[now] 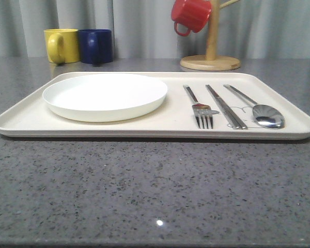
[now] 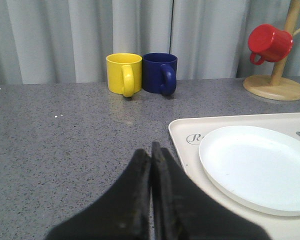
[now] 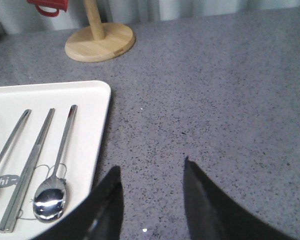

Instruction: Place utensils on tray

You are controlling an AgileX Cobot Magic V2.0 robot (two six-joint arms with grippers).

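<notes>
Right gripper (image 3: 152, 172) has its fingers spread apart with nothing between them, hanging over the bare grey countertop (image 3: 215, 100) just off the tray's right edge. Left gripper (image 2: 151, 155) is pressed together, fingers touching and holding nothing, over the counter right beside the tray's left rim. The tray (image 1: 20, 121) itself is a cream rectangle with a raised rim, sitting flat on the counter. All the cutlery is lying on its right half, side by side and not touching as far as I can tell: fork (image 1: 199, 106) nearest the plate, chopsticks (image 1: 225, 106) in the middle, spoon (image 1: 261, 111) on the outside, handles pointing away toward the curtain. A round white plate (image 1: 104, 95) takes up the tray's left half. Behind the tray, a yellow mug (image 1: 61, 45) and a dark blue mug (image 1: 96, 45) stand touching each other, and a red mug (image 1: 191, 14) hangs on a wooden mug tree (image 1: 211, 57).
</notes>
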